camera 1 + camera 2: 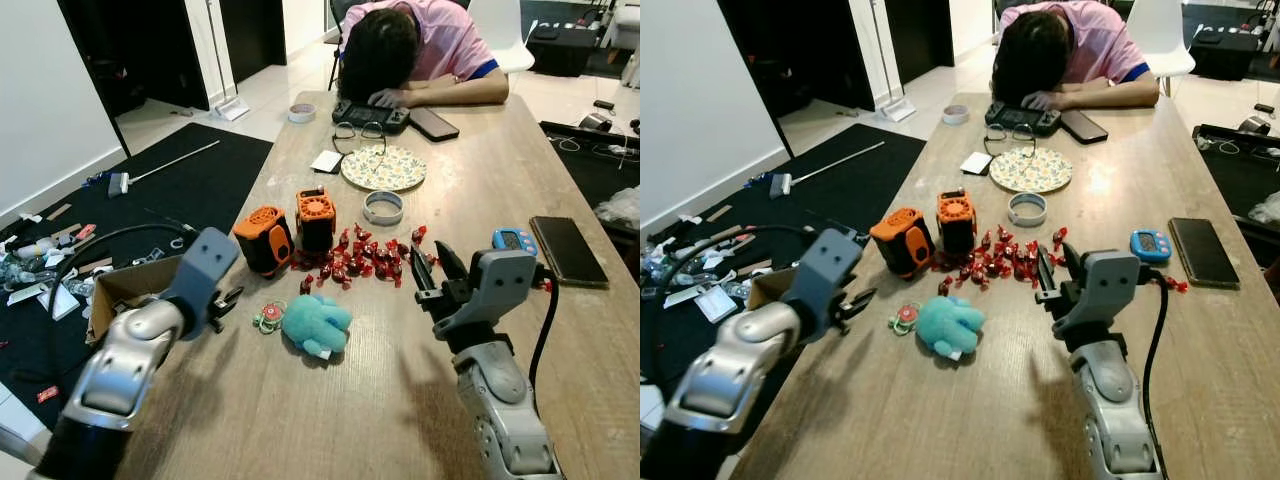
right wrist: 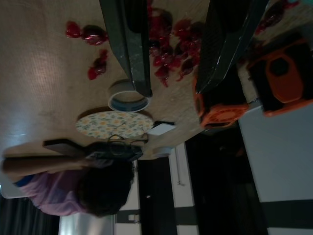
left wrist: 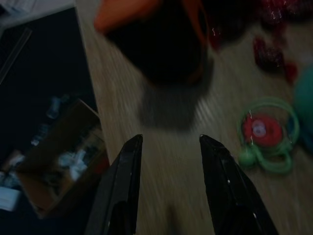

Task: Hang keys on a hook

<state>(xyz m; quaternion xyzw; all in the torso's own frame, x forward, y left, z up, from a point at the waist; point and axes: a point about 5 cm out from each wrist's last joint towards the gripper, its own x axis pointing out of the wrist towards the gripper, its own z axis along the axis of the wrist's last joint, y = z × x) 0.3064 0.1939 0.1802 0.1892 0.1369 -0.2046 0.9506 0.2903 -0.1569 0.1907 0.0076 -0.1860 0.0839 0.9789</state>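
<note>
A: Left gripper [image 3: 168, 147] hovers over the table [image 1: 330, 420], fingers spread, nothing between them. We've got the keys [image 1: 269, 317] just ahead of it: green ring, red tag, touching the teal plush [image 1: 316, 324].

B: Right gripper [image 1: 1057, 268]?

A: Also spread, empty, raised above the red candies [image 1: 360, 258]. Keys sit well to its left.

B: Anything else we see?

A: Two orange-black devices [image 1: 290, 230] just behind the keys. Tape roll [image 1: 383, 207] and patterned plate [image 1: 384, 167] further back. Person [image 1: 415, 45] slumped at the far end. Phone [image 1: 568, 250] near the right edge.
</note>
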